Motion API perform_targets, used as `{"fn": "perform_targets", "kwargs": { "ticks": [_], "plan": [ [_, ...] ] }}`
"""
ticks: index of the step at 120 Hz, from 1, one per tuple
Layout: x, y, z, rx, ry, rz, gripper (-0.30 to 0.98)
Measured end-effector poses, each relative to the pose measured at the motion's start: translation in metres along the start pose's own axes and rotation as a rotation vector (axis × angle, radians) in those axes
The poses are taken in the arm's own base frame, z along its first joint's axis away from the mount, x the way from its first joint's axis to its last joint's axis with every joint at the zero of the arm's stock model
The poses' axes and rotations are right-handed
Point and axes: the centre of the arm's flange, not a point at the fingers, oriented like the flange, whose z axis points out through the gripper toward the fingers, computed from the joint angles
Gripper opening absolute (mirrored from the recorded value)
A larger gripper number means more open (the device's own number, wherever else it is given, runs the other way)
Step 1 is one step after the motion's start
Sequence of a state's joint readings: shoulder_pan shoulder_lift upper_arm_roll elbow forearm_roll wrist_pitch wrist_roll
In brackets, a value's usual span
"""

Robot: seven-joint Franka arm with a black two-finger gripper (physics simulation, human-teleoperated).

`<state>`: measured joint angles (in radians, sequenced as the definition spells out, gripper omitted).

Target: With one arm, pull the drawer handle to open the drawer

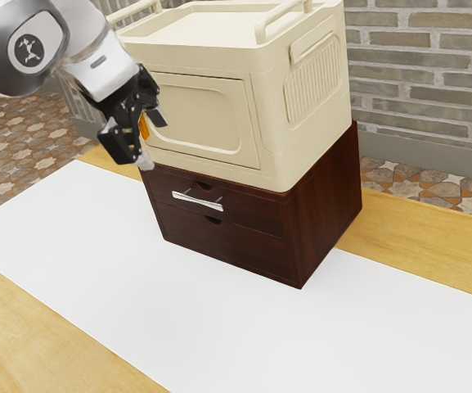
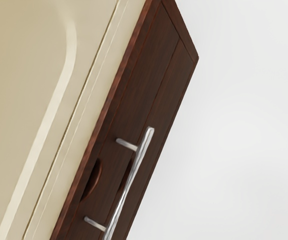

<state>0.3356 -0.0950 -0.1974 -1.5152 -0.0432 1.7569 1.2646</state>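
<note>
Handle (image 1: 197,201) level along upper drawer (image 1: 253,216)

Box (image 1: 199,115) on cabinet (image 1: 325,205) — on table (image 1: 23,327).

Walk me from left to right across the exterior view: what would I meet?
White-and-grey robot arm → black two-finger gripper → shiny silver bar handle → ribbed cream side panel → grey brick wall.

Dark brown drawer cabinet (image 1: 321,217), silvery handle (image 1: 198,201), cream box (image 1: 211,123), patterned floor tiles (image 1: 15,135)
</note>
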Motion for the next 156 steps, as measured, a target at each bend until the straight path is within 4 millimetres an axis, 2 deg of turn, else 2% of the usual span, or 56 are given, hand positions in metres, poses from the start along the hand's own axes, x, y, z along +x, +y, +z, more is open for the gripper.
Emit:
{"fn": "perform_targets", "kwargs": {
  "ticks": [16,38,50,61,71,87,105,125,156],
  "plan": [
    [-0.018,-0.008,0.044,0.034,-0.004,0.027,0.62],
    [-0.019,-0.02,0.077,0.111,0.007,0.096,0.56],
    [-0.016,-0.019,0.075,0.156,0.007,0.134,0.52],
    [0.005,-0.008,0.072,0.181,0.015,0.194,0.47],
    [0.014,0.002,0.079,0.177,0.017,0.233,0.43],
    [0.007,0.01,0.101,0.153,0.003,0.251,0.39],
    [0.001,0.022,0.115,0.161,-0.006,0.268,0.37],
    [-0.013,0.016,0.125,0.181,-0.008,0.26,0.36],
    [-0.016,0.01,0.141,0.183,-0.003,0.27,0.33]
  ]
}}
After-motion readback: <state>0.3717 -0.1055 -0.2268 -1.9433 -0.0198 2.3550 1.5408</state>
